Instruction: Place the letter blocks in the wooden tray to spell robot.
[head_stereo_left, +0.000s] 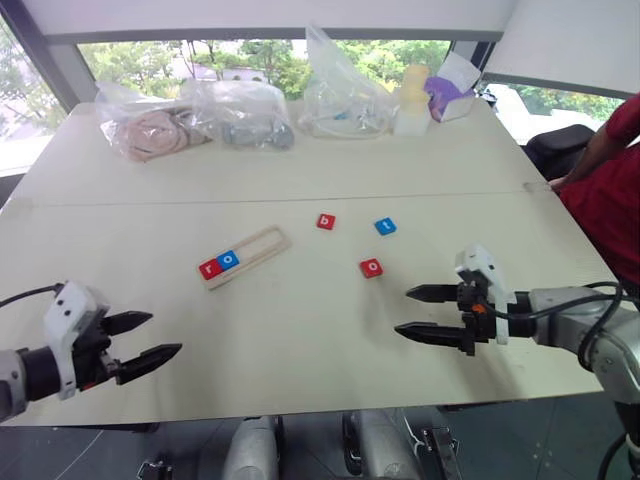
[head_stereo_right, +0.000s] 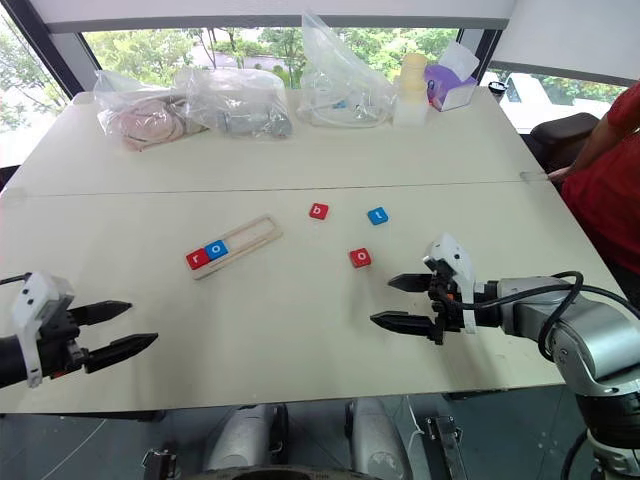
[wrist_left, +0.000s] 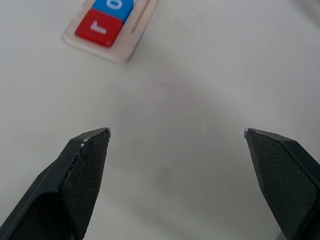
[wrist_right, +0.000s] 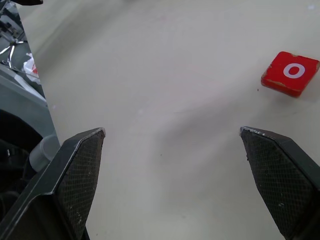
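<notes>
pale table (head_stereo_left: 300, 330) — plastic bags (head_stereo_left: 195, 118) far back, person's red sleeve (head_stereo_left: 610, 200) rightward — both pincers agape, empty

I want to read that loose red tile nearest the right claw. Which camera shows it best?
The right wrist view: the red o tile appears large, its white o plain. Both eye views show it small on the table.

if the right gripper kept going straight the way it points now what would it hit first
Probably bare table: the open right gripper aims left and slightly down at the pale tabletop. The red square o block lies off to the side of that line.
</notes>
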